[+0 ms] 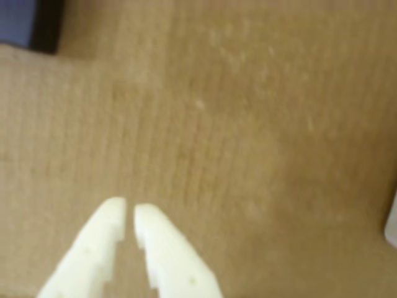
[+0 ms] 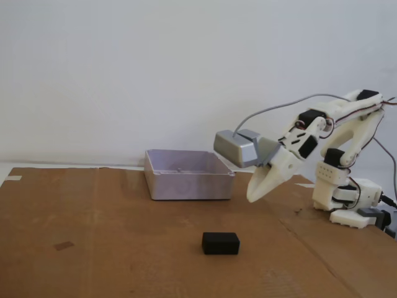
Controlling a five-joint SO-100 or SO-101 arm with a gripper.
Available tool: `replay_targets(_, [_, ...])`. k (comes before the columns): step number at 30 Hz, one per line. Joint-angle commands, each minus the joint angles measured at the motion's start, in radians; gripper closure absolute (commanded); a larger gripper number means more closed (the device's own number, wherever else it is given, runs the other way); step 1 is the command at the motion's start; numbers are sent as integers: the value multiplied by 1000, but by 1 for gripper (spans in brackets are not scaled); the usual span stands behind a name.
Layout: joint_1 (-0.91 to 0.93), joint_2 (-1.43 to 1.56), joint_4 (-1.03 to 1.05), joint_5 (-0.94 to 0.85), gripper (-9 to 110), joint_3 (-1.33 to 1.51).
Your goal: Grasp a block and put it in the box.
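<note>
Here one block, one box, one hand empty

The white arm reaches out from its base at the right of the fixed view, its gripper angled downward in the air, fingers nearly together, holding nothing

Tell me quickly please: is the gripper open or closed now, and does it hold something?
Gripper: closed, with only a thin slit between the fingertips, and holding nothing. The block lies on the cardboard, apart from it.
</note>
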Motion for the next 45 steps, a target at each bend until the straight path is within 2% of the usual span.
replay_targets(1, [-11, -41, -98, 6, 102, -135])
replay_targets(11, [-61, -225, -209, 6, 102, -239])
replay_targets(25, [-112, -400, -236, 8, 101, -407])
replay_targets(33, [-114, -414, -236, 8, 81, -442])
replay_targets(45, [-190, -416, -236, 48, 73, -448])
